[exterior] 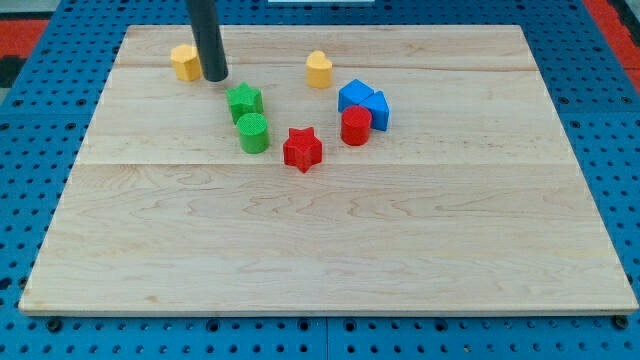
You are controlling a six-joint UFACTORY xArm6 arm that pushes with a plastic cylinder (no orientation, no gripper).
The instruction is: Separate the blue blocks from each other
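2 blue blocks sit touching in the upper right part of the board (330,260): one blue block (354,96) toward the view's left, the other blue block (378,108) pressed against its right side. A red cylinder (355,126) stands just below them, touching. My tip (215,76) is well apart to the view's left, beside a yellow block (184,61); it grasps nothing, being a bare rod. Reaching the pair means travelling rightward, past the yellow heart-like block (319,69).

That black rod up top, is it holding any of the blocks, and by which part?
Nothing is held. My tip rests on the board just right of the yellow block; contact cannot be told.
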